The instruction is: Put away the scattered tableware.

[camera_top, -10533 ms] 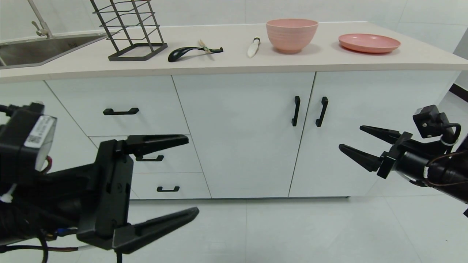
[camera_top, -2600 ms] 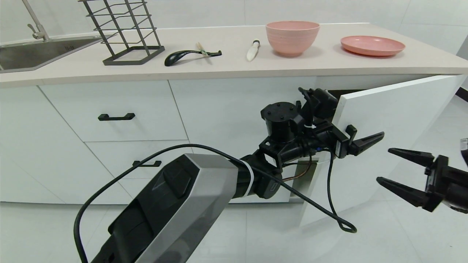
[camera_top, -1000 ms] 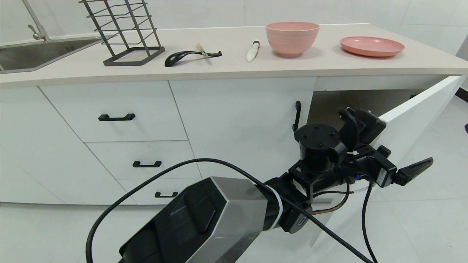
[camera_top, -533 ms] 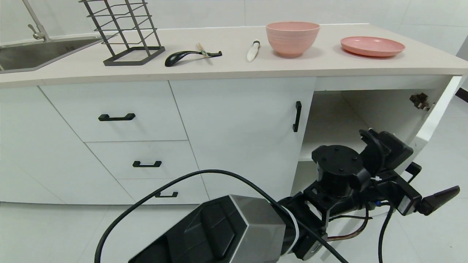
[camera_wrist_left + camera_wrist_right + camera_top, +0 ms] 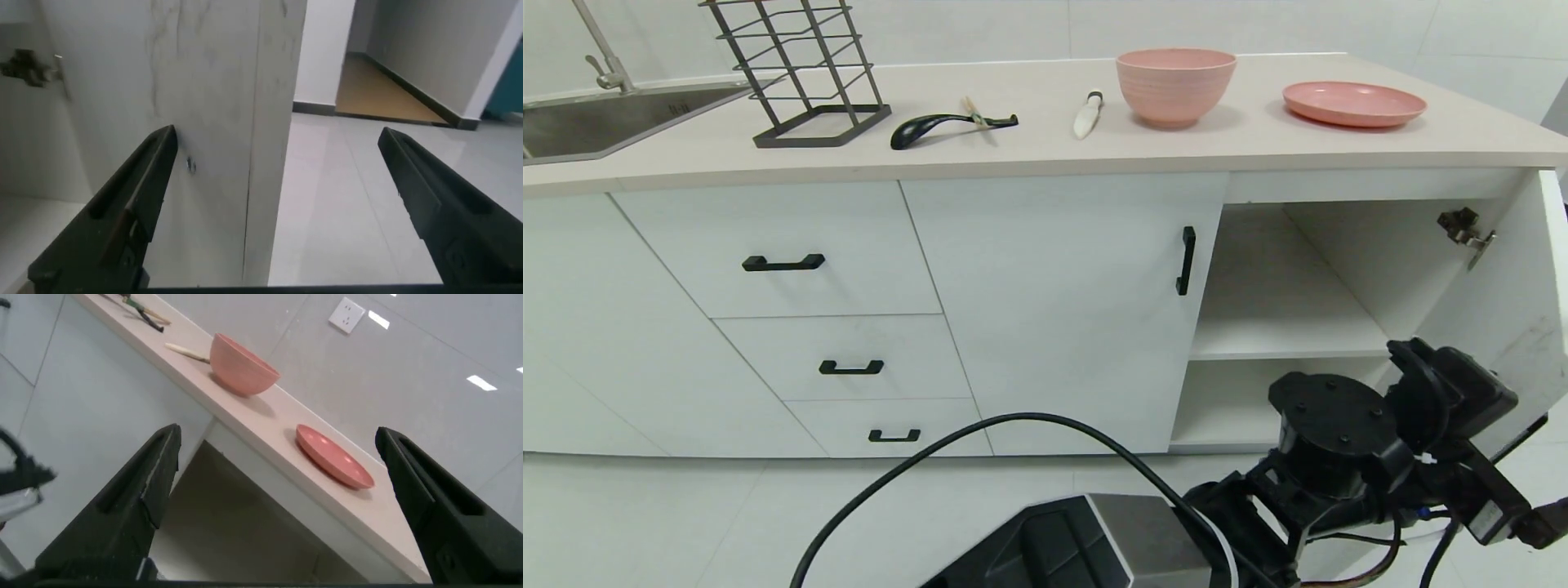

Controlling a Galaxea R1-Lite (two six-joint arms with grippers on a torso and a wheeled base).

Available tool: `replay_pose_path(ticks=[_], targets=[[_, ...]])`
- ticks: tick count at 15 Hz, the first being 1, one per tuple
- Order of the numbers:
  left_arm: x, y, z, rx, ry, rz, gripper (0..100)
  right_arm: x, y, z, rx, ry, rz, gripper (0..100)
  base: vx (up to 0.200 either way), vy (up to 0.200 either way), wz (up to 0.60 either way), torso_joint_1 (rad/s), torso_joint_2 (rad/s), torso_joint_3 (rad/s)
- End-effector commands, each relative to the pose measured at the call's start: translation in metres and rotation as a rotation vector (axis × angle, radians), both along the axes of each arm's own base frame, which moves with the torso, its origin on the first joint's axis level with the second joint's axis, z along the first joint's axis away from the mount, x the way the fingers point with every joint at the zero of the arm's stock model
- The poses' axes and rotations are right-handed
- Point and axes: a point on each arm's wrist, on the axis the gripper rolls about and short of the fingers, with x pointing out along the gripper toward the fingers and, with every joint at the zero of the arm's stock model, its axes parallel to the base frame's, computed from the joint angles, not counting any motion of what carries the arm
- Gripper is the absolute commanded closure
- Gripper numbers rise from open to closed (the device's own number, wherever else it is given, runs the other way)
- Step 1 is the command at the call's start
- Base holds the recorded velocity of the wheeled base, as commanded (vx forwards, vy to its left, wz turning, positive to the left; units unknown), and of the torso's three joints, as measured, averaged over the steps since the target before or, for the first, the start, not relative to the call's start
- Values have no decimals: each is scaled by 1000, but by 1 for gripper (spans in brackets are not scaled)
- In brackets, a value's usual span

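Note:
On the counter stand a pink bowl (image 5: 1176, 75) (image 5: 243, 366) and a pink plate (image 5: 1354, 102) (image 5: 335, 457). To their left lie a white-handled utensil (image 5: 1088, 114), chopsticks (image 5: 976, 110) and a black spoon (image 5: 931, 126). The right cabinet door (image 5: 1531, 310) hangs wide open, showing two shelves (image 5: 1282, 327). My left arm (image 5: 1339, 433) reaches low across to that door. My left gripper (image 5: 278, 188) is open, its fingers straddling the door's edge (image 5: 274, 122). My right gripper (image 5: 282, 498) is open and holds nothing, below the counter's front edge.
A black wire dish rack (image 5: 796, 73) and a sink (image 5: 596, 114) sit at the counter's left end. The left cabinet door (image 5: 1062, 310) is closed, as are three drawers (image 5: 784, 261). White tiled floor (image 5: 686, 523) lies in front.
My left arm has moved down and to the right, and the right door has swung with it from partly open to wide open, uncovering the shelves. The tableware has not moved.

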Motion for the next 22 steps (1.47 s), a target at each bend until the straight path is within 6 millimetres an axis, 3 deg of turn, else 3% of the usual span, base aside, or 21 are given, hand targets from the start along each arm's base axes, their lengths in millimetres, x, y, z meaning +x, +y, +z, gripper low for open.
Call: replay_pose_path(ticks=[1, 7, 11, 12, 14, 17, 19, 22], targets=[[-7, -7, -18, 23, 16, -19, 0, -1, 0, 1, -4, -6, -2, 0, 0, 0, 0, 0, 0, 0], [-55, -24, -20, 8, -10, -213, 0, -17, 7, 23, -44, -112, 1, 0, 0, 0, 0, 0, 0, 0], [-52, -22, -15, -24, -25, -207, 0, -19, 8, 25, -48, -123, 1, 0, 0, 0, 0, 0, 0, 0], [-17, -6, 3, -61, -39, -120, 0, -23, 10, 30, -60, -150, 4, 0, 0, 0, 0, 0, 0, 0], [1, 12, 17, -92, -49, -55, 0, -27, 12, 34, -70, -170, 6, 0, 0, 0, 0, 0, 0, 0], [-4, 38, 28, -80, -43, -40, 0, -26, 12, 30, -62, -151, 6, 0, 0, 0, 0, 0, 0, 0], [-7, 83, 46, -61, -33, 0, 0, -12, 6, 8, -23, -51, 5, 0, 0, 0, 0, 0, 0, 0], [8, 157, 59, -41, -28, 125, 0, 4, -1, -20, 31, 79, 3, 0, 0, 0, 0, 0, 0, 0]])
